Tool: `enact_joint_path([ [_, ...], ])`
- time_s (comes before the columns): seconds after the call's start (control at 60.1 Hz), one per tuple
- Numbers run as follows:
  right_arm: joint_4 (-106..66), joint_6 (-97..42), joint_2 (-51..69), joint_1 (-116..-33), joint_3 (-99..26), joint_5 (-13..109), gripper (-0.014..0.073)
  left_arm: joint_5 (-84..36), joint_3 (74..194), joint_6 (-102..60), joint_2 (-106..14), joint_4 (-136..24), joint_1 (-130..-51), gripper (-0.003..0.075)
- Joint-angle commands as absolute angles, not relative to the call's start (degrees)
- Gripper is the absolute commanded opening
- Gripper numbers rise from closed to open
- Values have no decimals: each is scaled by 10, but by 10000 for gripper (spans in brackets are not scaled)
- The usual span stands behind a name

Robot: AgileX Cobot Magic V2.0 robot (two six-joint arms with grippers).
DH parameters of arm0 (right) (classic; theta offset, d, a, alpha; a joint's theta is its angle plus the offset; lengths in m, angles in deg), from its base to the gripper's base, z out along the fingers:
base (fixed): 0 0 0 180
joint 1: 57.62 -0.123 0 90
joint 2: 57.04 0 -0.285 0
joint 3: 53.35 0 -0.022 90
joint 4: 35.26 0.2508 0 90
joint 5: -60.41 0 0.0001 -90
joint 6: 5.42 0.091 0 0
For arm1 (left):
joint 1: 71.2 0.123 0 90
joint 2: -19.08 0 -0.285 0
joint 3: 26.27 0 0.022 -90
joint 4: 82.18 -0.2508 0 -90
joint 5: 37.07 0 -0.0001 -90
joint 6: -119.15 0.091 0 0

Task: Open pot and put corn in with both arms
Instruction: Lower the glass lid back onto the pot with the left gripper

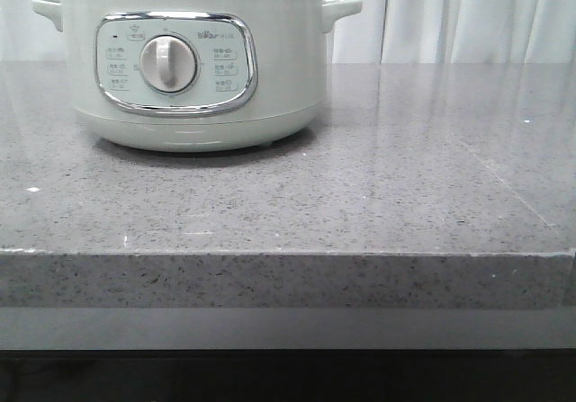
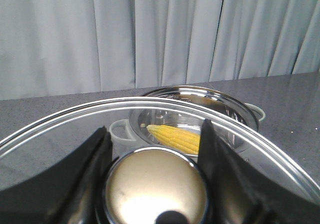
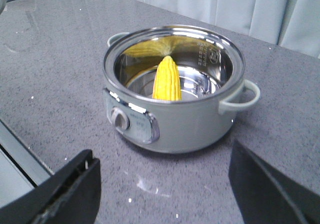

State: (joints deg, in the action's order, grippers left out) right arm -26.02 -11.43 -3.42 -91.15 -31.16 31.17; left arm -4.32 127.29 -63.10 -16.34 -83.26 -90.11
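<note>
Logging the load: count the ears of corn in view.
1. The corn lies inside the open pot, tip toward the dial side. The yellow on the pot's inner wall is only its reflection. Nothing else yellow shows on the counter; the front view cannot see inside.

"bear" logo on pot [image 1: 193,69] panel

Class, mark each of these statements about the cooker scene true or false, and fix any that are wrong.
1. The corn lies inside the pot. True.
2. The pot is covered by its lid. False: it stands open; the left gripper holds the glass lid by its knob.
3. The right gripper grips the corn. False: it is open and empty, apart from the pot.
4. The pot stands on a grey speckled counter. True.
</note>
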Motion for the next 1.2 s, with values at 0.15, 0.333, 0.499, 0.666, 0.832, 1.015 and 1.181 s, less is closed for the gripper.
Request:
enact_joint_path([
  [0.15,-254,-114,-117,-910,-256,384,552,-130,1295,-634,-171,-832,-900,188],
  [0.333,-254,-114,-121,-910,-255,385,552,-190,1298,-633,-215,-822,-901,188],
  [0.499,-254,-114,-121,-910,-255,385,552,-242,1325,-633,-294,-810,-901,188],
  [0.666,-254,-114,-121,-910,-255,385,552,-282,1375,-633,-397,-799,-905,188],
  [0.832,-254,-114,-121,-910,-255,385,552,-308,1438,-632,-500,-817,-940,188],
  [1.015,-254,-114,-121,-910,-255,385,552,-312,1525,-632,-611,-829,-966,188],
  [1.181,-254,-114,-121,-910,-255,385,552,-314,1585,-632,-698,-829,-973,188],
])
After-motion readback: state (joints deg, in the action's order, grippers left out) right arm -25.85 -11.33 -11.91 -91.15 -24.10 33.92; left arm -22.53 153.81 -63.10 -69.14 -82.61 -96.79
